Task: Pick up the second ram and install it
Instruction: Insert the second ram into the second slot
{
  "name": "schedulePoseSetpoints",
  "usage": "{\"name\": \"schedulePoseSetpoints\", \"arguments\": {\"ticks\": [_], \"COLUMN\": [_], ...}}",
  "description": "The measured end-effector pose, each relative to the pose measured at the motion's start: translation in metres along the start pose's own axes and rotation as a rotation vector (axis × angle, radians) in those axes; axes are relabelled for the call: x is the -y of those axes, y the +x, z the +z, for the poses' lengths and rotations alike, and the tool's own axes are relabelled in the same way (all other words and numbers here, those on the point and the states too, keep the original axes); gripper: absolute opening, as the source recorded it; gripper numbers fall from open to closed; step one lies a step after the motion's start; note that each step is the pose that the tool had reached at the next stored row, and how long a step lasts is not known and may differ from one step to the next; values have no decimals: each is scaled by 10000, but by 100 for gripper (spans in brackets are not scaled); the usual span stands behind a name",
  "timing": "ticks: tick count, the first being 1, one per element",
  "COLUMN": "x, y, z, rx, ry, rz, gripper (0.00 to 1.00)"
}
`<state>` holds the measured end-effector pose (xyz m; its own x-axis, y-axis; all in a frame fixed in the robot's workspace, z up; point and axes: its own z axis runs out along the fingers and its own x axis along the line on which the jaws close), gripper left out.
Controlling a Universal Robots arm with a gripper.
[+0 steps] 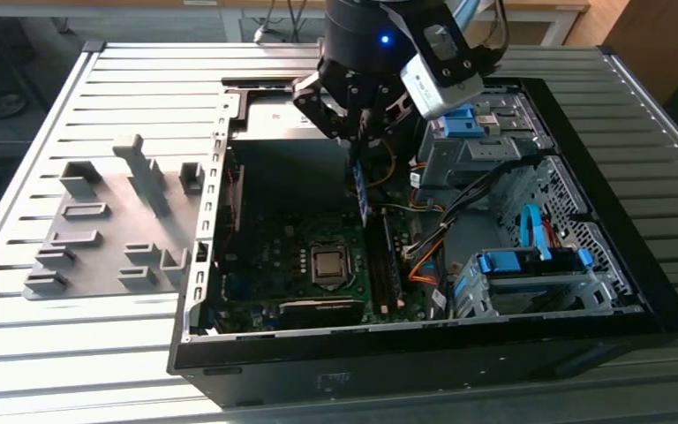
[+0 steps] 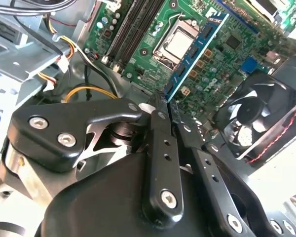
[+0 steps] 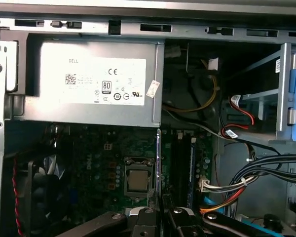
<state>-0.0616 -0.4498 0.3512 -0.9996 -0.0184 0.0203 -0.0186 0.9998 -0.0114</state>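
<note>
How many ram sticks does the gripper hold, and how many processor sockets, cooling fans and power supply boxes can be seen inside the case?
Ram stick held in the gripper: 1
Processor socket: 1
Cooling fan: 1
Power supply box: 1
Total: 4

- The gripper (image 2: 164,109) is glossy black with silver screw heads.
- The ram stick (image 2: 196,51) is blue, edged in lighter blue, with a row of black chips.
- The motherboard (image 2: 153,34) is green, with a silver processor (image 2: 179,41).
- The power supply (image 3: 93,81) is grey, with a white label.
- The cables (image 3: 222,188) are yellow, orange, red and black.
- The holder (image 1: 109,221) is plain grey.
- The drive clips (image 1: 516,262) are light blue.
- The case (image 1: 433,353) is black.
</note>
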Motion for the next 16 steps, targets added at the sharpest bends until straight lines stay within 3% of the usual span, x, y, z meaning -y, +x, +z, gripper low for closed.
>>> {"name": "schedulePoseSetpoints", "arguments": {"ticks": [4, 9, 16], "x": [-4, -4, 3], "y": [-35, -145, -152], "z": [20, 59, 172], "rx": [-3, -5, 21], "ry": [-7, -6, -4], "rz": [281, 365, 269], "gripper": [14, 14, 14]}}
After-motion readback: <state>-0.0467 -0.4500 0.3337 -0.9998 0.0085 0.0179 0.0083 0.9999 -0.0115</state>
